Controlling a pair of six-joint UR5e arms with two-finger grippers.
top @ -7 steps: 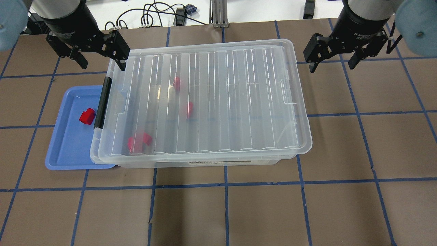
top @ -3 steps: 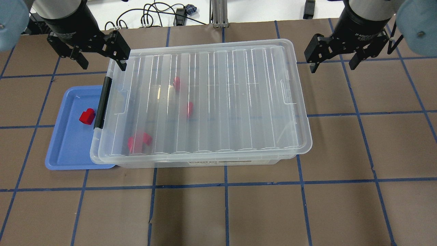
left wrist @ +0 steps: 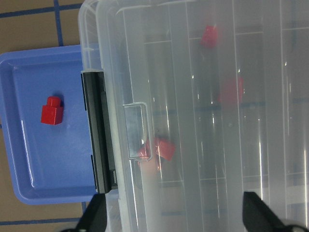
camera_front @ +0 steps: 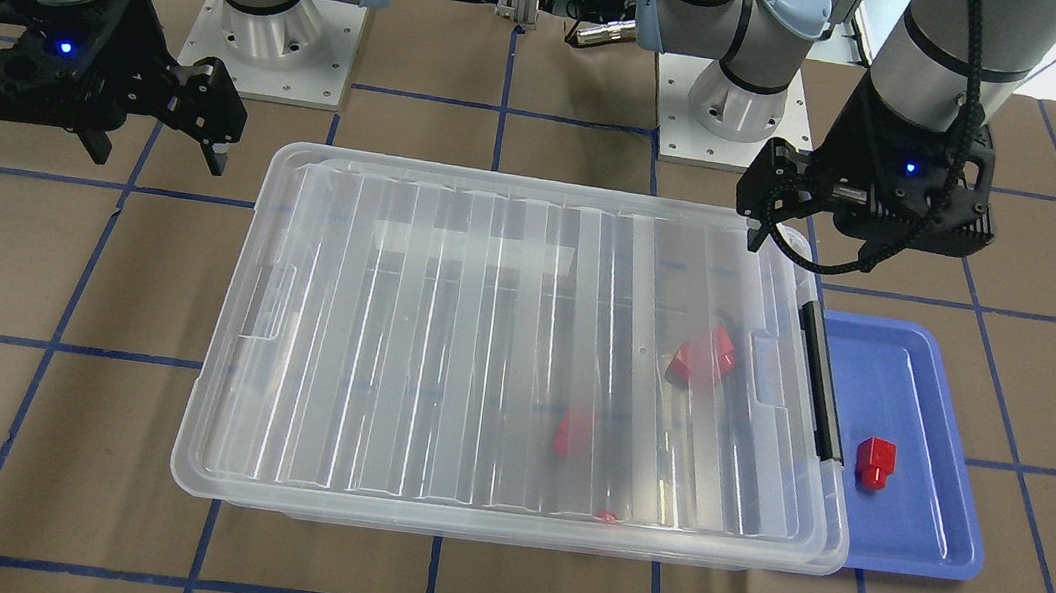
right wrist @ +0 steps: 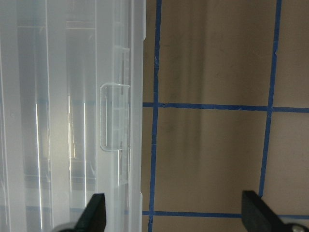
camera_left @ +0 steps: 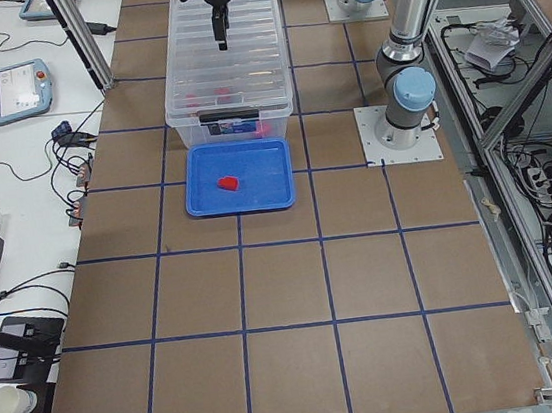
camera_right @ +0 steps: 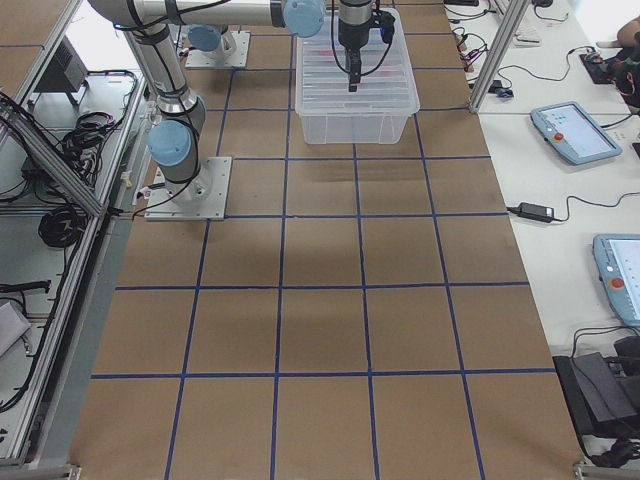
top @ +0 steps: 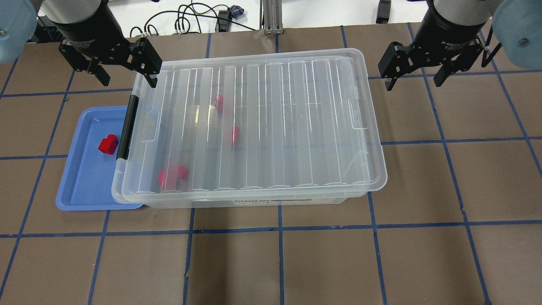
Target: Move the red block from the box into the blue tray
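The red block [top: 107, 144] lies in the blue tray [top: 84, 186], free of both grippers; it also shows in the front view [camera_front: 874, 463] and the left wrist view [left wrist: 51, 110]. The clear box [top: 271, 127] stands with its ribbed lid on, its black latch handle [top: 127, 127] overlapping the tray's edge. My left gripper [top: 127, 79] hangs open and empty above the box's handle end. My right gripper [top: 413, 82] hangs open and empty beside the box's other end.
Inside the box, seen through the lid, are a red two-lobed clump [top: 172, 176] and two lone red pieces [top: 219, 103] [top: 235, 134]. Brown table surface with blue tape lines surrounds the box and tray.
Both grippers have barely shifted. The block, tray and box have not moved.
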